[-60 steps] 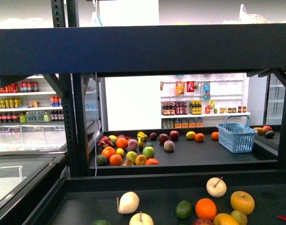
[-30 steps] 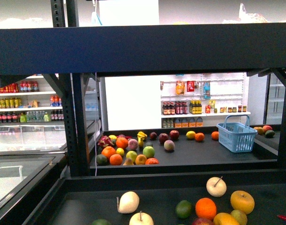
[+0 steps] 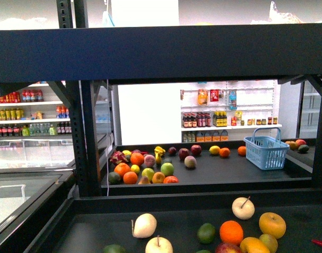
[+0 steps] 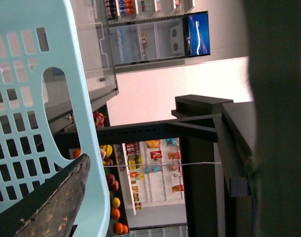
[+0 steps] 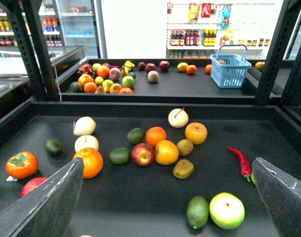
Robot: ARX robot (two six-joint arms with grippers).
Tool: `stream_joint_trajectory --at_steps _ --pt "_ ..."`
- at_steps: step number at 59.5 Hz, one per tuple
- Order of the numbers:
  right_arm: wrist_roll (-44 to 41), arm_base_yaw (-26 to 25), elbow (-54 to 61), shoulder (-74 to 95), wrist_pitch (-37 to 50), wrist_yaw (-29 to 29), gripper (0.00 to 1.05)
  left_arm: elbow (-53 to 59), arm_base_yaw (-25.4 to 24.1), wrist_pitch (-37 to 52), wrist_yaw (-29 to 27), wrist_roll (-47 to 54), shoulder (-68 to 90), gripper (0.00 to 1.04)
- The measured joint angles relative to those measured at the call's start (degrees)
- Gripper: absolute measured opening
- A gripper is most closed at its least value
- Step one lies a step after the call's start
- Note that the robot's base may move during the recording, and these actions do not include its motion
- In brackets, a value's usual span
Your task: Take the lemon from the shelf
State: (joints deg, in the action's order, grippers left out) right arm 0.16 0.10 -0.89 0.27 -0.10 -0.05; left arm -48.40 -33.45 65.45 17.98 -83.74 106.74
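Note:
The shelf (image 3: pixel 166 52) is a black rack with dark decks and black posts. The lemon (image 3: pixel 215 151), a bright yellow oval, lies on the far deck beside an orange (image 3: pixel 225 154). The right wrist view shows this lemon (image 5: pixel 182 66) well beyond my right gripper (image 5: pixel 163 197). That gripper is open and holds nothing. It hovers over the near deck (image 5: pixel 140 202), above a lime (image 5: pixel 197 211) and a green apple (image 5: pixel 227 210). My left gripper (image 4: pixel 165 207) is open and empty, close beside a light blue basket (image 4: pixel 27 98). Neither arm shows in the front view.
Mixed fruit covers the near deck: oranges (image 5: pixel 89 162), a red apple (image 5: pixel 143 154), pale pears (image 5: pixel 178 118), a red chilli (image 5: pixel 239 159) and a persimmon (image 5: pixel 21 164). A fruit pile (image 3: pixel 142 169) and a blue basket (image 3: pixel 265 152) sit on the far deck. Black posts (image 3: pixel 87 142) flank the opening.
The front view has shifted a little, so the near fruit sits slightly higher in the picture. No fruit has moved and nothing has been grasped.

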Motion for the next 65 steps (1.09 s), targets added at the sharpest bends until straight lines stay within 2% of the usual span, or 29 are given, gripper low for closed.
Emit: stream_joint_trajectory --at_steps 20,32,38,41,43,46,54,60,61,63,65 --pt "0.0 0.0 0.0 0.0 0.0 0.0 1.02 -1.0 -0.9 -9.7 -1.3 1.3 -5.6 0.97" --pt "0.0 0.0 0.0 0.0 0.0 0.0 1.02 -1.5 -2.0 -29.0 -3.9 8.0 -14.3 0.97" --pt "0.0 0.0 0.0 0.0 0.0 0.0 1.02 -1.5 -1.9 -40.6 -7.1 16.4 -20.2 0.97" --pt "0.0 0.0 0.0 0.0 0.0 0.0 1.02 -1.6 -1.2 -48.9 -11.1 23.8 -24.4 0.97" --pt "0.0 0.0 0.0 0.0 0.0 0.0 1.02 -1.6 -0.5 -56.7 -14.8 32.4 -28.7 0.97" --pt "0.0 0.0 0.0 0.0 0.0 0.0 1.02 -1.3 0.3 -62.9 -17.3 40.1 -33.5 0.97" --pt "0.0 0.0 0.0 0.0 0.0 0.0 1.02 2.4 3.2 -70.3 -23.1 55.3 -46.5 0.97" --pt "0.0 0.0 0.0 0.0 0.0 0.0 1.02 6.7 8.0 -77.3 -26.5 62.5 -58.7 0.97" --pt "0.0 0.0 0.0 0.0 0.0 0.0 1.02 7.8 8.5 -77.3 -25.4 63.6 -60.7 0.96" --pt "0.0 0.0 0.0 0.0 0.0 0.0 1.02 11.6 8.9 -72.1 -16.3 67.6 -65.4 0.90" --pt "0.0 0.0 0.0 0.0 0.0 0.0 1.02 15.7 11.1 -67.2 -10.0 72.4 -70.3 0.83"
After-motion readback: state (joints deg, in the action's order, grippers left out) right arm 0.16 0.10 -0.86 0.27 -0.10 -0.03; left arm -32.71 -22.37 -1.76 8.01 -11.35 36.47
